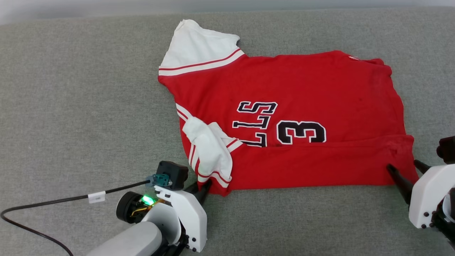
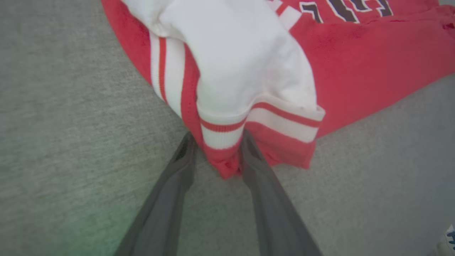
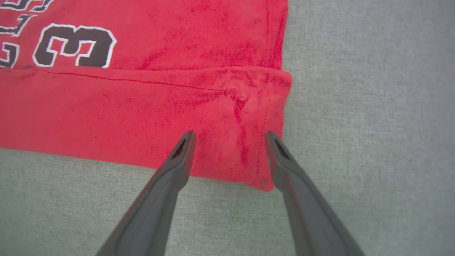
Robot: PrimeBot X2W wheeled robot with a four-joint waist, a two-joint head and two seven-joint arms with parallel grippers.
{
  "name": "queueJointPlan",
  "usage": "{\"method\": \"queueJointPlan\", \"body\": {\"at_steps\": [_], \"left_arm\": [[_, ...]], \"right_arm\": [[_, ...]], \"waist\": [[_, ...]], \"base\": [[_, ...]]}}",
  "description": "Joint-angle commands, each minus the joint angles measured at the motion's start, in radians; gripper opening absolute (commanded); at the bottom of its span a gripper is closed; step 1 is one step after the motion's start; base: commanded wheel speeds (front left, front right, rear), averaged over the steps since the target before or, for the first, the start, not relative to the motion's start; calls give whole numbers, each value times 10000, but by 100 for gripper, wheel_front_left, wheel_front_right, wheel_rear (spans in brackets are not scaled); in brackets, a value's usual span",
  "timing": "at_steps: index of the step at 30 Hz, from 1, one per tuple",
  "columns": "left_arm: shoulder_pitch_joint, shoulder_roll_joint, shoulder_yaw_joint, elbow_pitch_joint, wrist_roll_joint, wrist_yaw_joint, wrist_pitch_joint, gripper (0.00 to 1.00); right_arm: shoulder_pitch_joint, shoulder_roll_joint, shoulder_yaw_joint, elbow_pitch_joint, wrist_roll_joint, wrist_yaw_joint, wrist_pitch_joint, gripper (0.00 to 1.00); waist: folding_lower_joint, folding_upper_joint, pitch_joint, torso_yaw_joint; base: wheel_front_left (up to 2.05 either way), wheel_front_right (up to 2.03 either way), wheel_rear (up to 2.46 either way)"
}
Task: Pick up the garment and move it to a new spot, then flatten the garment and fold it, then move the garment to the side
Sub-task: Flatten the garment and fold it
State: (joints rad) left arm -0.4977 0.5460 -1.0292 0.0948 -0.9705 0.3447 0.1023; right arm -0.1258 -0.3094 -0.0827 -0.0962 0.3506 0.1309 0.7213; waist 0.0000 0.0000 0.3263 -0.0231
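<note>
The garment (image 1: 284,117), a red jersey with white sleeves, striped trim and black lettering, lies flat on the grey cloth surface with its near edge folded up over itself. My left gripper (image 1: 203,186) is at its near left corner, below the folded white sleeve (image 2: 234,60). In the left wrist view its two fingers press on either side of the bunched striped corner (image 2: 217,142). My right gripper (image 1: 402,165) stands open at the near right corner, and its fingertips (image 3: 188,138) rest over the red fold (image 3: 230,137) with a wide gap between them.
The grey fabric surface (image 1: 71,106) stretches all round the jersey, with room on the left and in front. A black cable (image 1: 53,202) runs from my left wrist off to the lower left.
</note>
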Motion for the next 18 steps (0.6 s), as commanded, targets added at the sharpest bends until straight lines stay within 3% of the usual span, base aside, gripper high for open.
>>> {"method": "queueJointPlan", "body": {"at_steps": [1, 8, 16, 17, 18], "left_arm": [[233, -26, -246, 242, 50, -5, 76, 0], [192, 214, -140, -561, 372, 198, -321, 0], [17, 515, -189, -1196, 609, 454, -180, 0], [-7, 565, -207, -1240, 654, 452, -137, 0], [-18, 619, -238, -1268, 695, 482, -94, 0]], "right_arm": [[12, -140, -46, 73, -114, -6, 58, 100], [46, -79, -700, 838, -1170, -4, 282, 100], [-254, 442, -503, 1708, -1138, -6, 618, 100], [-283, 528, -396, 1879, -1001, -4, 734, 94], [-347, 618, -303, 2020, -872, 0, 799, 42]], "waist": [[0, 0, -69, 94], [0, 0, -265, 482], [0, 0, 85, 578], [0, 0, 124, 584], [0, 0, 157, 592]], "base": [[0, 0, 0], [0, 0, 0], [0, 0, 0], [0, 0, 0], [0, 0, 0]]}}
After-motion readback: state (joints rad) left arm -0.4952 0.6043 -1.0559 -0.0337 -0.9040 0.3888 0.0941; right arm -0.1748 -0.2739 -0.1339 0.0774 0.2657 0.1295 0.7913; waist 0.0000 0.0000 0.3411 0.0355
